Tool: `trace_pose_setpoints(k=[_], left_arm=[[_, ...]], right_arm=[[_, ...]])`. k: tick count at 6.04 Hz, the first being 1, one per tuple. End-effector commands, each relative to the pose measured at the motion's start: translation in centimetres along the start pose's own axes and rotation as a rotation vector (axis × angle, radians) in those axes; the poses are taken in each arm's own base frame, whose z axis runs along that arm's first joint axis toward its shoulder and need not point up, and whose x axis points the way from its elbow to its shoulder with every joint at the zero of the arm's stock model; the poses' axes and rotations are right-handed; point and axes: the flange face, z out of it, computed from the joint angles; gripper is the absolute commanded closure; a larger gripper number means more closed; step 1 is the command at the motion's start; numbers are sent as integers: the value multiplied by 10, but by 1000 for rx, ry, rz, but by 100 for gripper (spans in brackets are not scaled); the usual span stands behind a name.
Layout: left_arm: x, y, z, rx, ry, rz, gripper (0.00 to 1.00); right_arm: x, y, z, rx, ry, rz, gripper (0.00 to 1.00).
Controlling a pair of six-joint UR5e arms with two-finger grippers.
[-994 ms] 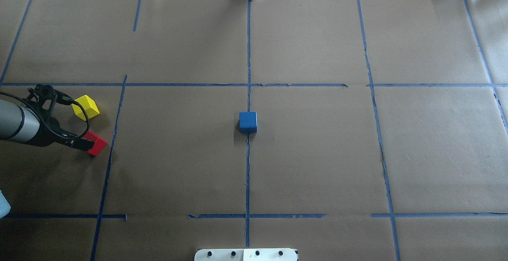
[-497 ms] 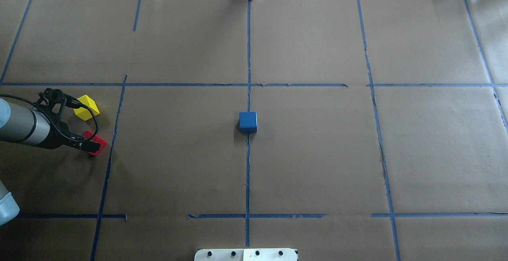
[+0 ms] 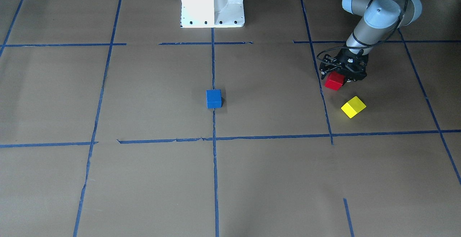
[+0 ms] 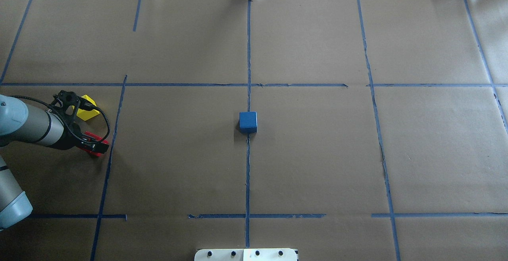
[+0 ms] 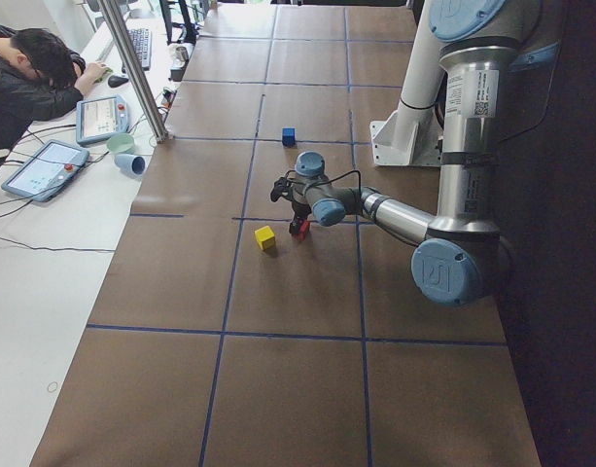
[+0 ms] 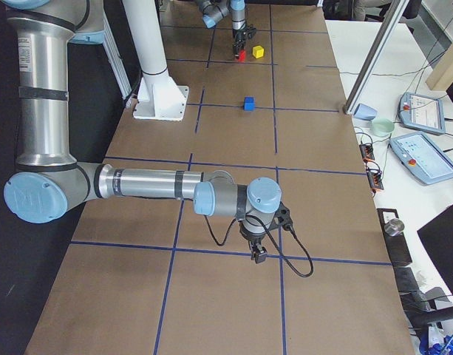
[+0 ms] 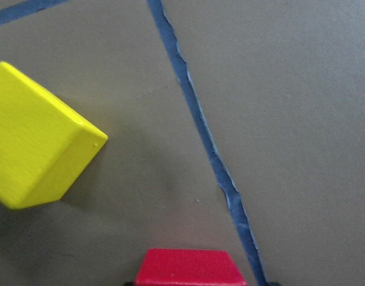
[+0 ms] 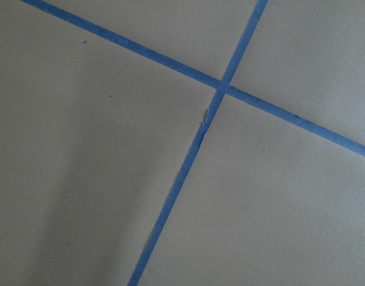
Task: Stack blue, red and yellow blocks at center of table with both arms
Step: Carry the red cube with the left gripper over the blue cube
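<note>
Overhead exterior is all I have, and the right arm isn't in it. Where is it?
Observer: The exterior right view shows the right claw low by a tape crossing, well away from the blue block.
Operator: The left claw hides most of the red block for me. Is it straddled?
Observer: In the front-facing view the left claw sits over the red block with a finger on either side. I can't tell if it's clamped.
Operator: Is yellow clear of it?
Observer: Yes. The yellow block stands apart, touching neither the red block nor the claw.
</note>
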Motion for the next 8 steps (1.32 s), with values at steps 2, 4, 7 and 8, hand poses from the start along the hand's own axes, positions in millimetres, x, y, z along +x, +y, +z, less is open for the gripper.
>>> trace_pose_setpoints(k=[2,4,7,8], left_arm=[[28,-11,-27,-5,4,-51,98],[119,-90,-55,-19,-9,-179,98],[273,-199,-68,-66,-20,-329,98],[322,-228,-58,-78,-16,-374,98]], right_arm=[[0,1,1,-2,-1,2,0],[2,2,3,-5,-2,6,0],[2,0,2,-4,0,4,0],[2,0,3,-5,-1,7,0]])
